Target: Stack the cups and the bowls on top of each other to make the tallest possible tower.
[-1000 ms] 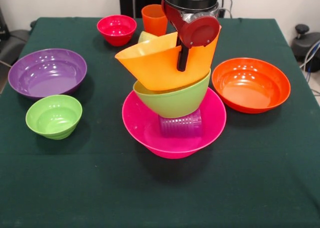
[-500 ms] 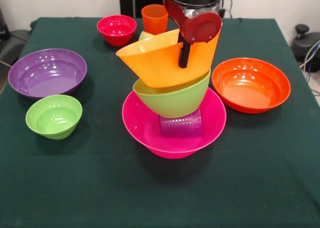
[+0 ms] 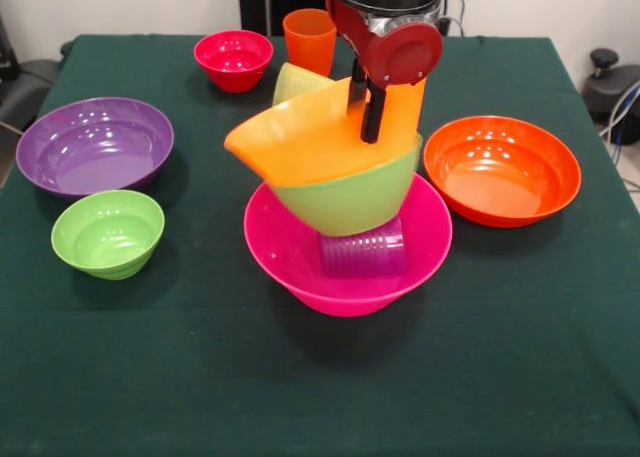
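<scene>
Yellow-orange bowl (image 3: 310, 137) tilted atop green bowl (image 3: 350, 192), rim clenched btwn fingers (image 3: 366, 112).

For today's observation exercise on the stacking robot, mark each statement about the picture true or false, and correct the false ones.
1. A purple cup lies on its side inside the pink bowl. True.
2. The yellow-orange bowl sits level on the stack. False: it tilts steeply, one side dipping toward the purple bowl.
3. The gripper is clamped on the yellow-orange bowl's rim. True.
4. The orange-red bowl is part of the stack. False: it stands alone on the table.
5. The small green bowl is nested inside the purple bowl. False: it stands on the cloth in front of it.
</scene>
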`<act>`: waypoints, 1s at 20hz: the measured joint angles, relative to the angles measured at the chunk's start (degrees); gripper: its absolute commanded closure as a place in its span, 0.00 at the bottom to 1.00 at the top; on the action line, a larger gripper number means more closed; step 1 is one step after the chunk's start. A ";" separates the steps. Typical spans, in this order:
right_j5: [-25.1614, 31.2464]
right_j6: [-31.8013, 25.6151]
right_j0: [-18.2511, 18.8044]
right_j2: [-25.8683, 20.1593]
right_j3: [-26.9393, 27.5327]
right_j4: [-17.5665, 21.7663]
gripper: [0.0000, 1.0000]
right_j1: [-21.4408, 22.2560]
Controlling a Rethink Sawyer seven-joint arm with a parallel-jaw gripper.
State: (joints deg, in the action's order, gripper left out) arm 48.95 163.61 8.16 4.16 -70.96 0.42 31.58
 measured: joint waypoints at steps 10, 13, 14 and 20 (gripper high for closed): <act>-2.81 -0.01 -0.01 0.02 -1.58 0.01 0.00 0.99; -3.04 -0.01 -0.03 0.12 -1.74 0.01 0.00 1.35; -3.27 -0.01 -0.03 0.24 -1.85 0.00 0.00 1.60; -3.91 -0.01 -0.02 0.53 -2.98 0.00 0.00 2.81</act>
State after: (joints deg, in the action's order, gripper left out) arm 45.04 163.59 8.13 4.69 -73.93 0.42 34.40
